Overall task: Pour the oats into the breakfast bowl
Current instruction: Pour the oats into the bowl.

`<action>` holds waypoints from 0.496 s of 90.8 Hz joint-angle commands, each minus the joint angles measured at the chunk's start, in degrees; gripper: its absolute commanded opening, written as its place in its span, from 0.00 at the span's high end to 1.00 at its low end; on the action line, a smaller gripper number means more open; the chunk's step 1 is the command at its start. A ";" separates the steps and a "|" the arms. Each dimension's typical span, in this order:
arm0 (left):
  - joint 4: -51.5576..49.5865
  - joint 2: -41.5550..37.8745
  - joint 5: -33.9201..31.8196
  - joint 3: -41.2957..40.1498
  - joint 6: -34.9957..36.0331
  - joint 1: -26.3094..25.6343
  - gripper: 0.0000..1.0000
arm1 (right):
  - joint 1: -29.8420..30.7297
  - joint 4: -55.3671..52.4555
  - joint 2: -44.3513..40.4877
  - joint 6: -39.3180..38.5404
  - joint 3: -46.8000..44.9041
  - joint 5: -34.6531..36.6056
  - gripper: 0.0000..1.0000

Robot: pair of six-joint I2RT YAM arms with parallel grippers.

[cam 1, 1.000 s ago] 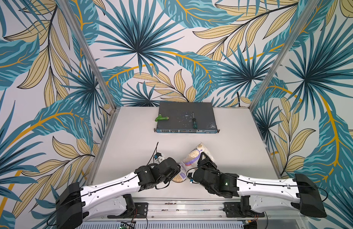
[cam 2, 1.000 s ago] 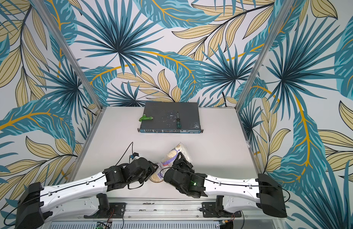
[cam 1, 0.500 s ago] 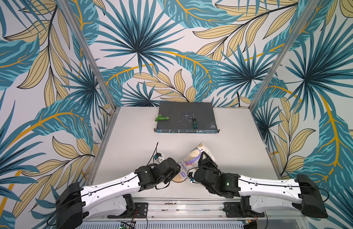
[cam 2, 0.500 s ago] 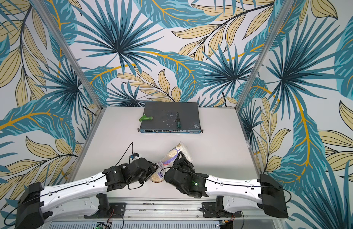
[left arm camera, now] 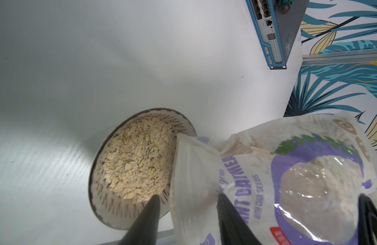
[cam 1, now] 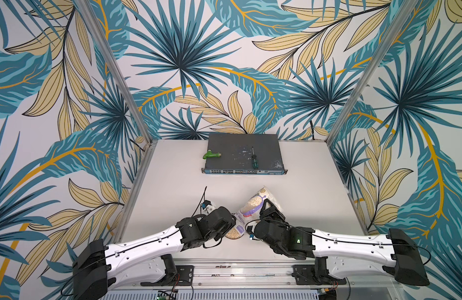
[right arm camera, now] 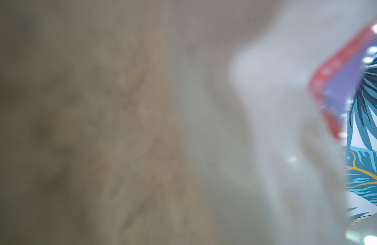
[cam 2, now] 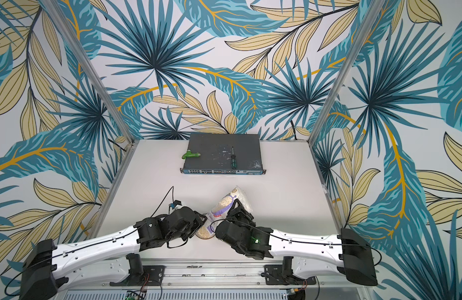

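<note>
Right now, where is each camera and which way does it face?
Top views: high over the robot's base, looking down the table to the back wall; left arm, right arm show.
Left wrist: on the left arm, facing bowl, oats, pouch; fingers show.
Right wrist: pressed against the pouch, blurred; no robot part.
All share the pouch.

the white table [cam 1: 172,197] carries a dark grey switch [cam 1: 237,155] at its far end. a patterned bowl [left arm camera: 98,195] stands near the front edge, well apart from the switch.
</note>
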 commanded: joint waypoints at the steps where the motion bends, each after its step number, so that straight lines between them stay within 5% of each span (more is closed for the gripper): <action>1: -1.61 -1.14 -0.77 0.28 0.26 -0.15 0.52 | 0.24 3.53 -2.97 2.32 4.34 4.97 1.00; 17: -1.64 -1.82 -1.26 -0.24 -0.37 -0.12 0.52 | -0.07 12.39 0.14 -1.51 -0.86 3.10 1.00; 45: -1.49 -1.56 -1.84 0.32 -0.14 -0.09 0.52 | -0.41 12.14 -1.51 -3.30 1.45 2.32 1.00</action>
